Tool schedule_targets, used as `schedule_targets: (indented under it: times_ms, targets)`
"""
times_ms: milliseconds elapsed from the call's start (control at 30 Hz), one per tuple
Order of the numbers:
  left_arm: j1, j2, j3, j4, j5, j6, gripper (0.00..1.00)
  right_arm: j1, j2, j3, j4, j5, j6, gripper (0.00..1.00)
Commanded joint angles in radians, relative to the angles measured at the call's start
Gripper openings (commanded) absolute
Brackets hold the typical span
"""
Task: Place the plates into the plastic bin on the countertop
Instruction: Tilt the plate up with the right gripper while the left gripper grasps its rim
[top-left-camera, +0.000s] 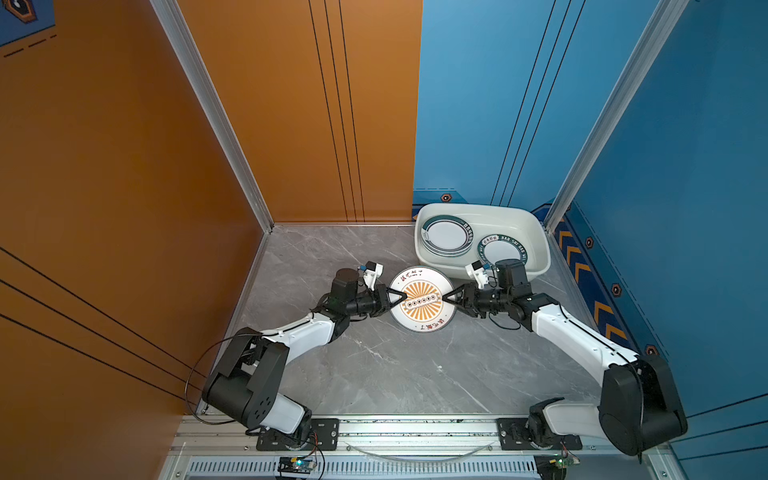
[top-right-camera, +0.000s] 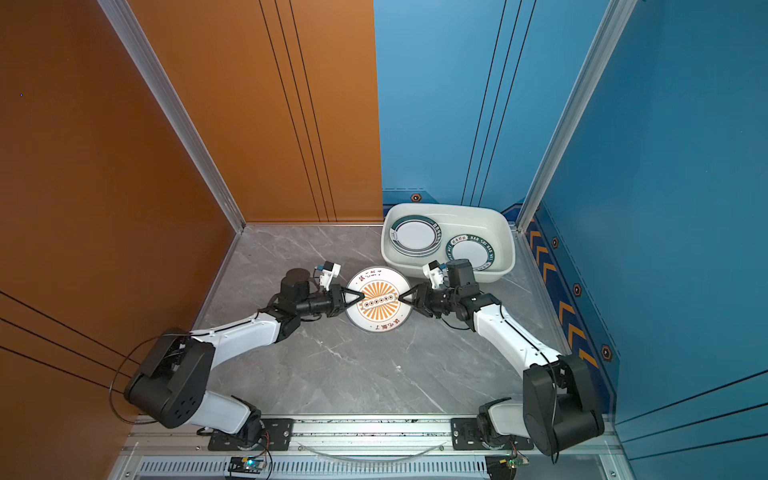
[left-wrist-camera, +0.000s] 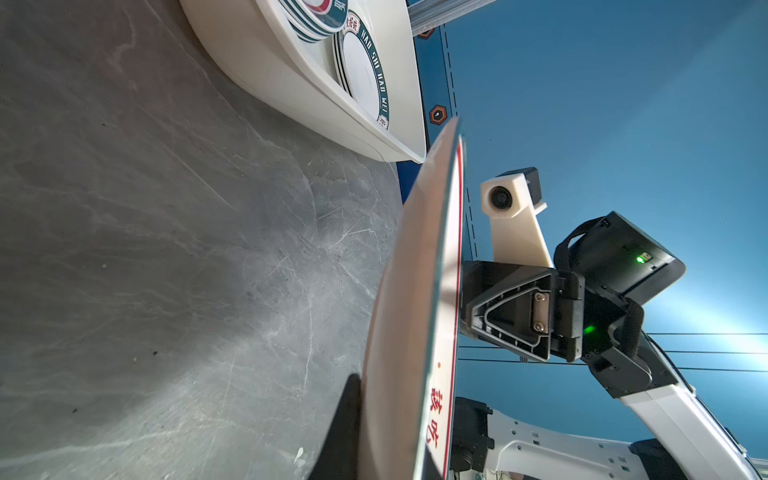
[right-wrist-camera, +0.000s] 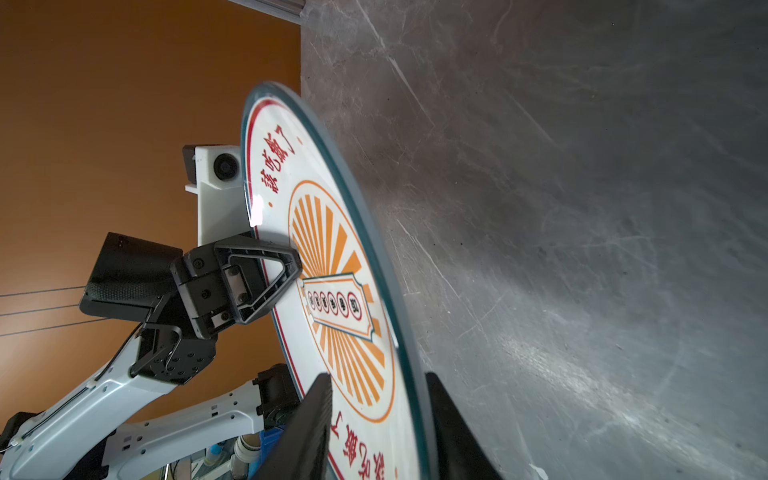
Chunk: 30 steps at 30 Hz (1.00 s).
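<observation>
Marble countertop (top-left-camera: 374, 374), orange wall (top-left-camera: 291, 124), blue wall (top-left-camera: 478, 104), left gripper (top-left-camera: 400, 296) clamping sunburst plate (top-left-camera: 420, 321), right gripper (top-left-camera: 448, 297) parted astride rim.

You face an orange wall (top-left-camera: 104, 187) filling the left of the frame and a blue wall (top-left-camera: 685, 208) filling the right; aluminium posts (top-left-camera: 216, 124) slant up from the middle; orange chevrons (top-left-camera: 575, 253) and hexagon badges (top-left-camera: 446, 198) trim the blue at centre right; a circuit board (top-left-camera: 297, 462) glows green at bottom centre.
</observation>
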<state>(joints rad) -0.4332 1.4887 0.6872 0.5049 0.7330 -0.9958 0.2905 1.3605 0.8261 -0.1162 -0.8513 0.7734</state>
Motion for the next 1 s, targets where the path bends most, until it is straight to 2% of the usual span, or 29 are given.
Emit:
schedule_targets:
  times_ms: [0, 200, 367, 533, 600, 633, 800, 900, 967]
  targets:
    - [-0.035, 0.007, 0.043, 0.013, 0.052, 0.010, 0.00, 0.001, 0.026, -0.005, 0.115, -0.063, 0.017, 0.38]
    - [-0.044, 0.014, 0.052, 0.013, 0.055, 0.002, 0.00, 0.002, 0.056, -0.008, 0.160, -0.072, 0.026, 0.32]
    - [-0.048, 0.027, 0.058, 0.014, 0.055, -0.001, 0.00, 0.006, 0.066, -0.013, 0.172, -0.079, 0.027, 0.17]
    - [-0.053, 0.031, 0.064, 0.014, 0.055, 0.000, 0.00, 0.007, 0.065, -0.018, 0.171, -0.085, 0.027, 0.08]
    - [-0.055, 0.031, 0.065, 0.014, 0.054, -0.001, 0.03, 0.007, 0.065, -0.015, 0.169, -0.085, 0.024, 0.04]
    - [-0.055, 0.030, 0.066, 0.014, 0.055, -0.001, 0.07, 0.006, 0.065, -0.013, 0.162, -0.084, 0.021, 0.02]
    - [-0.055, 0.010, 0.078, -0.022, 0.052, 0.012, 0.40, -0.012, 0.069, 0.006, 0.105, -0.054, -0.007, 0.00]
    - [-0.059, -0.023, 0.102, -0.127, 0.037, 0.072, 0.70, -0.034, 0.079, 0.027, 0.072, -0.041, -0.018, 0.00]
    - [-0.063, -0.051, 0.125, -0.214, 0.020, 0.127, 0.84, -0.055, 0.091, 0.054, 0.033, -0.029, -0.036, 0.00]
